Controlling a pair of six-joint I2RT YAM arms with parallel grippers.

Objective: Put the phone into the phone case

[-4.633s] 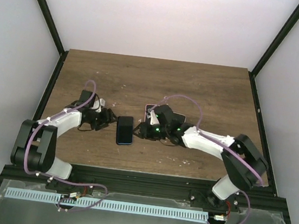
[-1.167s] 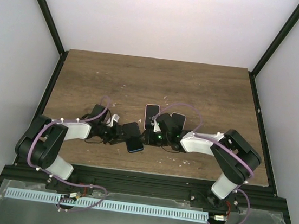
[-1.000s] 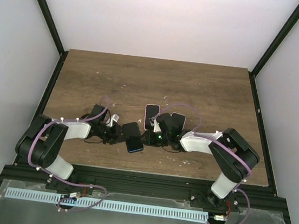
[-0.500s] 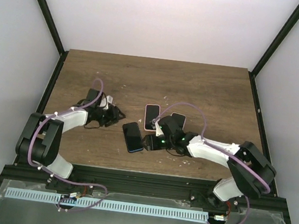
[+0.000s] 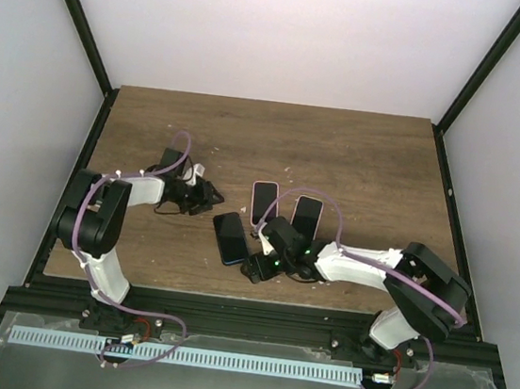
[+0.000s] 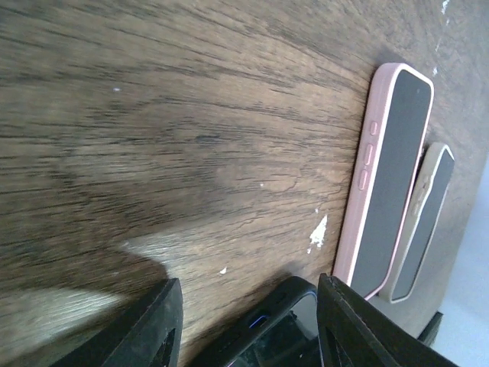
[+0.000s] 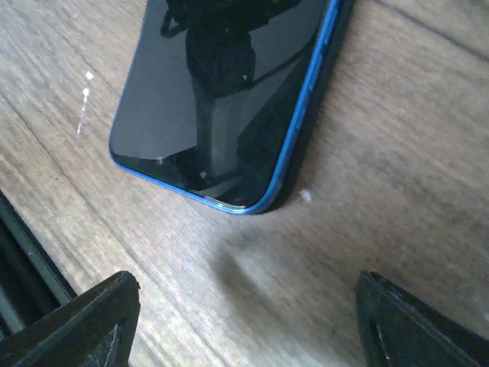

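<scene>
While the blue-edged phone (image 5: 229, 237) lies flat, screen up, toward the worktop's (image 5: 369, 160) near edge, its long axis runs diagonally, near end angled right. Right hand (image 5: 257, 268) spread wide beside that end, not touching. Left hand (image 5: 209, 195) spread too, off to the phone's left. Pink-edged phone just beyond.

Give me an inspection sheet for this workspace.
Surface: wooden table, a few white specks.
Job's things: blue-edged phone flat, screen up, in or on a black case.
Clutter: pink-edged phone and beige-edged phone side by side beyond the blue-edged one.
Grippers: left gripper and right gripper both low, jaws open, empty.
Cables: purple cables along both arms.
Surroundings: white walls, black frame.
</scene>
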